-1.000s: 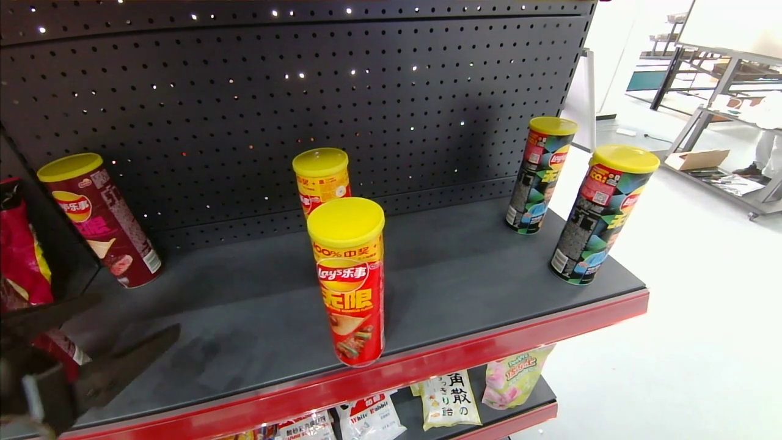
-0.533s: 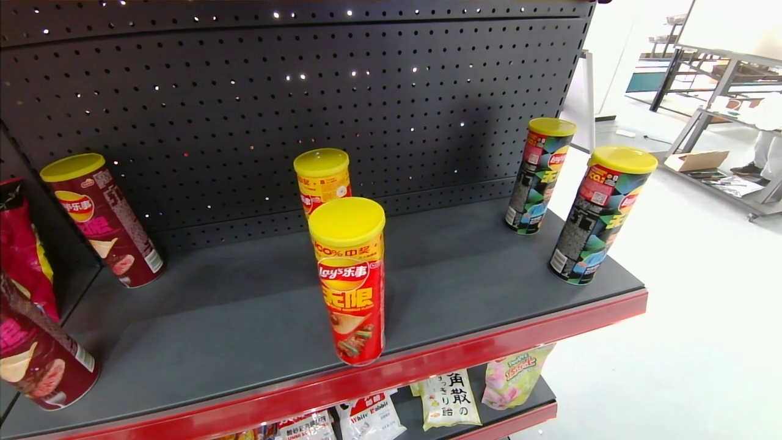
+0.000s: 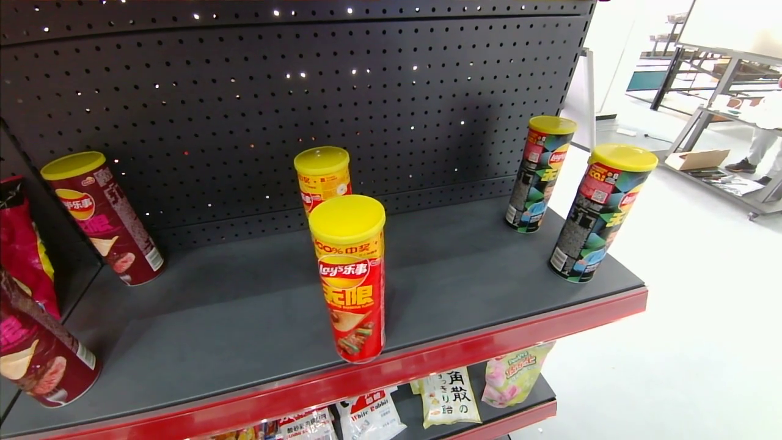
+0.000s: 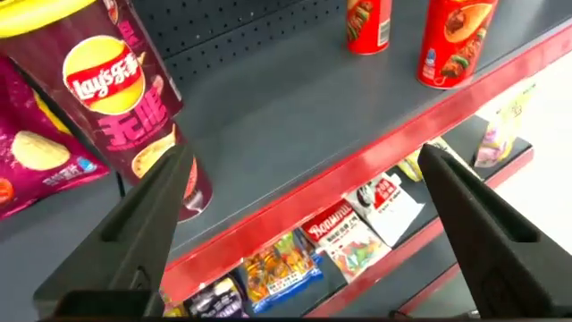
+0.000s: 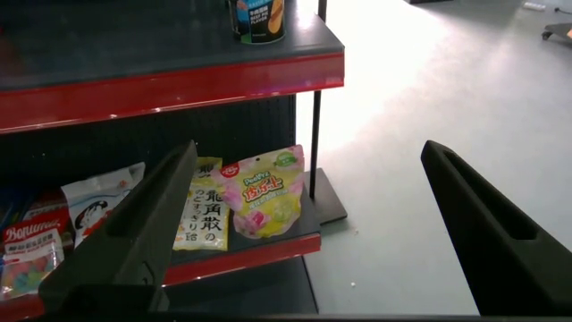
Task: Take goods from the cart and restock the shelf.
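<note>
A maroon chip can (image 3: 36,348) stands at the shelf's (image 3: 244,318) front left corner, with a second maroon can (image 3: 101,217) behind it. In the left wrist view my left gripper (image 4: 304,150) is open and holds nothing, just off the shelf's front edge, with the maroon can (image 4: 116,98) beside one of its fingers (image 4: 134,241). A red can (image 3: 351,278) stands front centre with a yellow-red can (image 3: 322,177) behind it. Two multicoloured cans (image 3: 540,174) (image 3: 602,214) stand at the right end. My right gripper (image 5: 309,148) is open and holds nothing, low by the bottom shelf.
A black pegboard wall (image 3: 305,91) backs the shelf, and its front has a red lip (image 3: 427,360). Snack bags (image 5: 264,192) lie on the lower shelf (image 5: 268,246). Red chip bags (image 3: 21,244) sit on the neighbouring shelf at the left. Open floor (image 3: 702,305) lies to the right.
My left gripper, open at the front left can a second ago, has pulled back out of the head view. The maroon can stays standing on the shelf.
</note>
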Tool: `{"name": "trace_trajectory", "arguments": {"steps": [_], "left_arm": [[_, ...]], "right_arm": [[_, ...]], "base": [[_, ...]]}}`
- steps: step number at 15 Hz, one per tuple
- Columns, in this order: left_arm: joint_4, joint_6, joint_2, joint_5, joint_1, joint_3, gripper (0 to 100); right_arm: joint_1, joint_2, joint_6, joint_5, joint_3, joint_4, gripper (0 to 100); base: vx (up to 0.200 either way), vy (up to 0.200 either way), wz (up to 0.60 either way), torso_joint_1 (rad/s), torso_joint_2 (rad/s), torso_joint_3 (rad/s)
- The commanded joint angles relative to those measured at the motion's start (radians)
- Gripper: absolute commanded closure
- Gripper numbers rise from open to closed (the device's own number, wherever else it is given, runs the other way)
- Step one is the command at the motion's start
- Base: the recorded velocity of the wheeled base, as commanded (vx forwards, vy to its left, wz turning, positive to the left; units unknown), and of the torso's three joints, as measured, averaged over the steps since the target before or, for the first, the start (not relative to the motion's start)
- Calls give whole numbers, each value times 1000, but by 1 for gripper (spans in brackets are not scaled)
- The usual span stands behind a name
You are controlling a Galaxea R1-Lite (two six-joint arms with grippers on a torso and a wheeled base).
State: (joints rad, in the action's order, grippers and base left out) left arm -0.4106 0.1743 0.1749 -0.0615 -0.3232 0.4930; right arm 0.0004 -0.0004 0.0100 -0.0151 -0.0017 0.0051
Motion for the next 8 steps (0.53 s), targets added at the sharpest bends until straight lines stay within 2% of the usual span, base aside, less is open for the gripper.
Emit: {"name": "trace_trajectory", "arguments": {"steps": [1,3,8], "left_arm": [[4,2,8,0,0,1,0],[29,2,9,5,-4,1,0],[30,-1,6,6,-22,-5,0]], "right_arm": [[0,0,1,0,0,-1,0],[1,0,2,0,0,-1,0],[1,0,2,0,0,-1,0]], "base": [[-200,0,0,17,7,2],[0,0,0,0,0,0],[0,0,600,6,4,5]]}}
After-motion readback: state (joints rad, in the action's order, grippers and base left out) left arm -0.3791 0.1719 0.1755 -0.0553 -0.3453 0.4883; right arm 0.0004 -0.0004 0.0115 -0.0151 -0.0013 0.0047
